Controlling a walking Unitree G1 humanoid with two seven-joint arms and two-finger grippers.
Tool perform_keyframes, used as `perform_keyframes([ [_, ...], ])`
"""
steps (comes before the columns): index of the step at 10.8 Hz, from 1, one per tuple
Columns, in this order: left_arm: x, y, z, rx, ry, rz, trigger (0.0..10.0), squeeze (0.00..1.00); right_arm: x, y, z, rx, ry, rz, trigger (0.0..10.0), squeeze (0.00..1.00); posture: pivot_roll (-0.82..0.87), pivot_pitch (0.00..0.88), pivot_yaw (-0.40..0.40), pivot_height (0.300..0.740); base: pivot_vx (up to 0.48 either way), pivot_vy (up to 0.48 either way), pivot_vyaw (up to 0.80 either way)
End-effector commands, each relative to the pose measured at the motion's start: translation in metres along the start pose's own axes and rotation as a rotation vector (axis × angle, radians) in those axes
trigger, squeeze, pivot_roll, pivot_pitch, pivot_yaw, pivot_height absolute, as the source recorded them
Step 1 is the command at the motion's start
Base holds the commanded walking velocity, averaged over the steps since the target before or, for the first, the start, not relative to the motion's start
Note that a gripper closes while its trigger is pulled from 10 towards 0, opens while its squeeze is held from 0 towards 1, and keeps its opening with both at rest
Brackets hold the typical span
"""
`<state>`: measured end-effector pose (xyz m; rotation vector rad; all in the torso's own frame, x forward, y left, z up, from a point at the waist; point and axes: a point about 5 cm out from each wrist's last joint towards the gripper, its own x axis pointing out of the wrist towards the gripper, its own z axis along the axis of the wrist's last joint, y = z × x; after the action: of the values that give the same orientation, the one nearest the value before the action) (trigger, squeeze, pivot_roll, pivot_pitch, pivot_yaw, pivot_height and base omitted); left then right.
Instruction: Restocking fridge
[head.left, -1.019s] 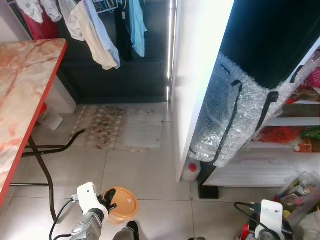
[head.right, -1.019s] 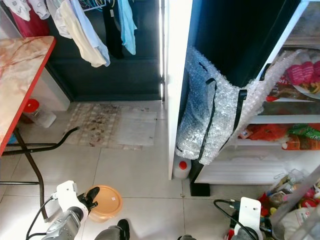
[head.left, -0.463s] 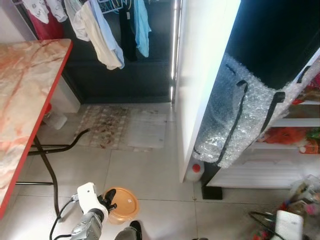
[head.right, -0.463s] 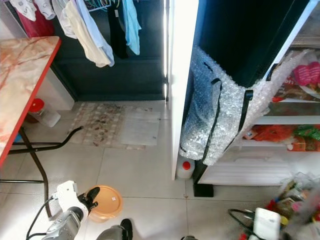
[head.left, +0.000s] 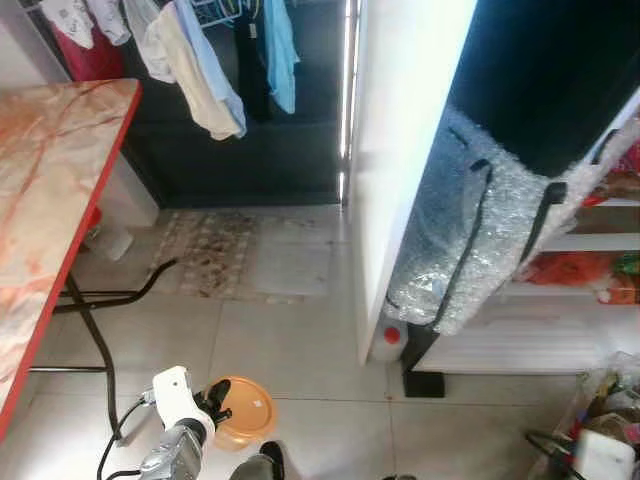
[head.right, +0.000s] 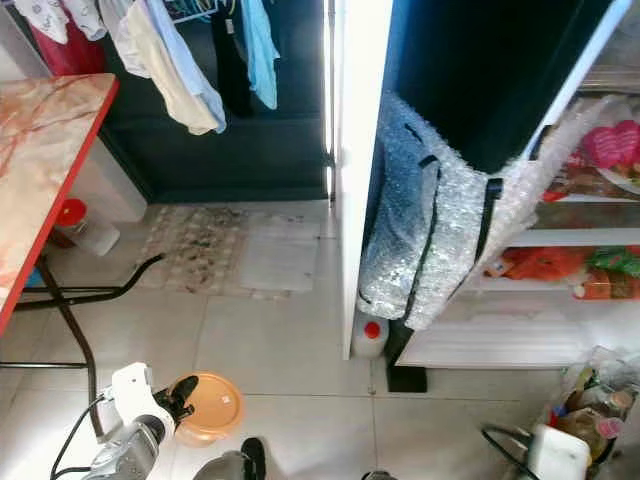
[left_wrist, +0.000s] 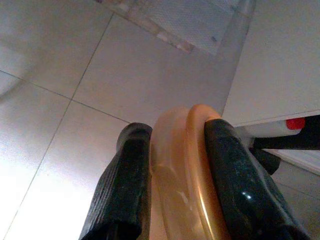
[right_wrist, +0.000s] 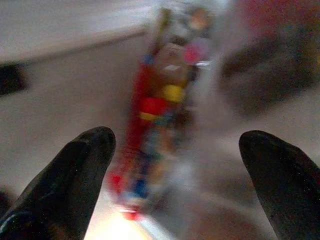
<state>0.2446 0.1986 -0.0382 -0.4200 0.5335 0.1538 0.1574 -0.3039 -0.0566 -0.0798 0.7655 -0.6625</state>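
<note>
Your left gripper (left_wrist: 170, 165) hangs low at your left with its fingers closed on the rim of the orange lid (head.left: 243, 410), well apart from the open fridge (head.right: 560, 240) on your right. Your right gripper (right_wrist: 175, 165) has its fingers spread wide, pointing at a blurred clear bag of groceries (head.right: 590, 400) on the floor by the fridge's foot; the right arm is nearer. Fridge shelves already hold packets

Pale tiled floor (head.left: 290, 350) across centre of frame. Patterned mat (head.left: 245, 255) at upper middle; white jug with red cap (head.left: 388, 340) by fridge foot, right of centre. Marbled, red-edged bench (head.left: 45, 190) along left edge, black legs on tiles.
</note>
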Motion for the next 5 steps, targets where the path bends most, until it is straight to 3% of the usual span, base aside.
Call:
perform_keyframes([
  [1,-0.004,0.009,-0.008,-0.013,0.030,0.030,10.0,0.00,-0.007,0.031,-0.007,-0.002,0.022,0.179,10.0,0.00,-0.07,0.217,0.080,0.740,0.000,0.000,0.00],
  [3,-0.004,0.011,-0.006,-0.066,0.029,0.045,10.0,0.00,-0.014,0.053,-0.013,-0.020,0.055,0.260,10.0,0.00,-0.07,0.206,0.077,0.740,0.000,0.000,0.00],
  [5,-0.002,0.006,-0.004,-0.035,0.017,0.018,10.0,0.00,-0.022,0.065,-0.025,-0.035,0.097,0.301,10.0,0.00,-0.06,0.193,0.077,0.740,0.000,0.000,0.00],
])
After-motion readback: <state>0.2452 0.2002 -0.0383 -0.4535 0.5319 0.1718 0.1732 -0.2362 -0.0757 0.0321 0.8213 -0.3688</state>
